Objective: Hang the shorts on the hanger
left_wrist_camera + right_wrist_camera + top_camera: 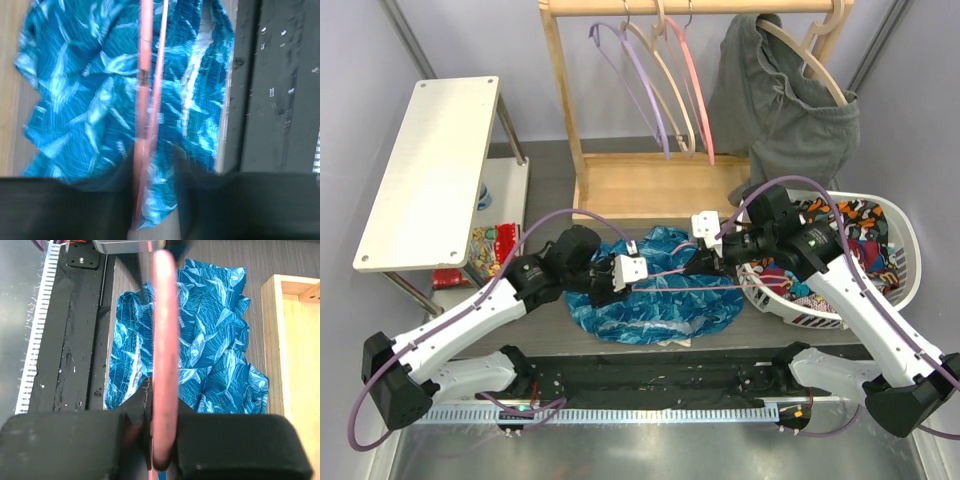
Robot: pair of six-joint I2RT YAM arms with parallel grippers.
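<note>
1. Top view: the shorts (655,305) lie crumpled on the tabletop (545,165), in front of the wooden rack base (650,185). The hanger (685,285) spans just above them, between the left hand (625,270) and the right hand (705,232). The shorts are not on the hanger yet.
2. Left wrist view: two strands of the hanger (145,75) run down into the left hand (155,210), over the shorts (75,100). The picture is blurred. A narrow gap shows beside the wire, so the hand isn't clamped, just loosely around it.
3. Right wrist view: the right hand (160,440) is clamped tight on the hanger (165,340). The shorts (215,340) lie flat below, beside the rack base (300,365).
4. Step in hand, as I read it: positioning the hanger over the shorts, with draping not started.
5. The next move probably needs one hand to keep the hanger steady. The other would let go, pinch the waistband or a leg, and pull the fabric over the bottom wire. Risk: thin wire twisting in a one-hand grip.
</note>
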